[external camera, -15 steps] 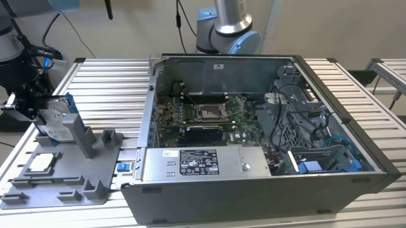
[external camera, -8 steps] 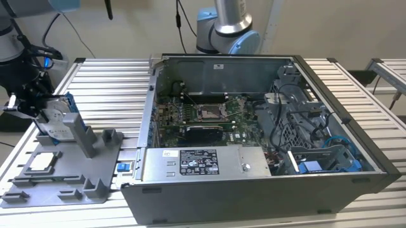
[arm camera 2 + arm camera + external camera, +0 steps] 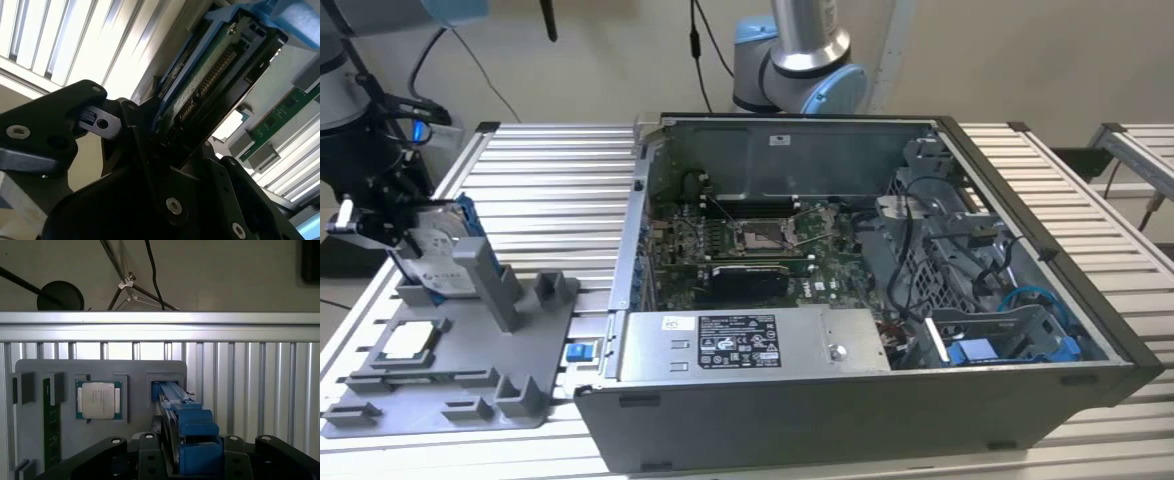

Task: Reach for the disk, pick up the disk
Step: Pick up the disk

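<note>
"Disk point(image 3: 438, 250) — where is it?"
"Standing on edge over the grey fixture point(image 3: 467, 395), at the exterior view's left, beside the open computer case point(image 3: 854, 420)."
"And the gripper point(image 3: 403, 235)?"
"Clamped on the disk — its blue caddy point(image 3: 197, 430) sits between the fingers point(image 3: 60, 125)."

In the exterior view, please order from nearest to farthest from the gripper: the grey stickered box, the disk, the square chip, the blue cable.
1. The disk, between the jaws of the gripper.
2. The square chip, on the grey tray.
3. The grey stickered box, at the case's front.
4. The blue cable, inside the case, exterior view's right.
</note>
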Motion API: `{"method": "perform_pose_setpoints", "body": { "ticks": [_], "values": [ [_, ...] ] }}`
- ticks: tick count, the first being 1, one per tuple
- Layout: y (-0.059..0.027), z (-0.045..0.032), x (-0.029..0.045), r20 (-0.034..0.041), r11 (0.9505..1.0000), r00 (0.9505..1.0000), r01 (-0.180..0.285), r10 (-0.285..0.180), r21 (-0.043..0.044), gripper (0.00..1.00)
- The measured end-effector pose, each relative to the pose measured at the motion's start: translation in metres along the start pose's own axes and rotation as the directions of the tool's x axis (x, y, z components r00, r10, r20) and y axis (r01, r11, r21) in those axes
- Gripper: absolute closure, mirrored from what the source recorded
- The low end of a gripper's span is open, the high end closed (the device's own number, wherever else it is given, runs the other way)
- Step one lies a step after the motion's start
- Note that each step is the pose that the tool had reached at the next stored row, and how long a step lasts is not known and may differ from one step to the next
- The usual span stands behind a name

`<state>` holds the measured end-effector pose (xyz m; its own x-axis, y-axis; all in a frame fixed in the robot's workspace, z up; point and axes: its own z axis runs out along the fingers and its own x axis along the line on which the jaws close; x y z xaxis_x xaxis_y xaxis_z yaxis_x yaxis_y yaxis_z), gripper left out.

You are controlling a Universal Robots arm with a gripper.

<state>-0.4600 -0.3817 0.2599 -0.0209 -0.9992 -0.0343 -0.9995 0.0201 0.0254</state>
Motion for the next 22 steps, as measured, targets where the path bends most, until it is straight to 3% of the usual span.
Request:
{"method": "perform_pose_setpoints", "body": {
  "ticks": [8,11,22],
  "values": [
    [0.0000,-0.0001,0.0000,0.0000,1.0000,1.0000,0.000,0.000,-0.0002,1.00],
    [0.0001,-0.0004,-0.0001,0.0050,1.0000,1.0000,0.000,0.000,-0.0008,1.00],
    [0.0000,-0.0001,0.0000,0.0022,1.0000,1.0000,0.000,0.000,-0.0002,1.00]
  ]
}}
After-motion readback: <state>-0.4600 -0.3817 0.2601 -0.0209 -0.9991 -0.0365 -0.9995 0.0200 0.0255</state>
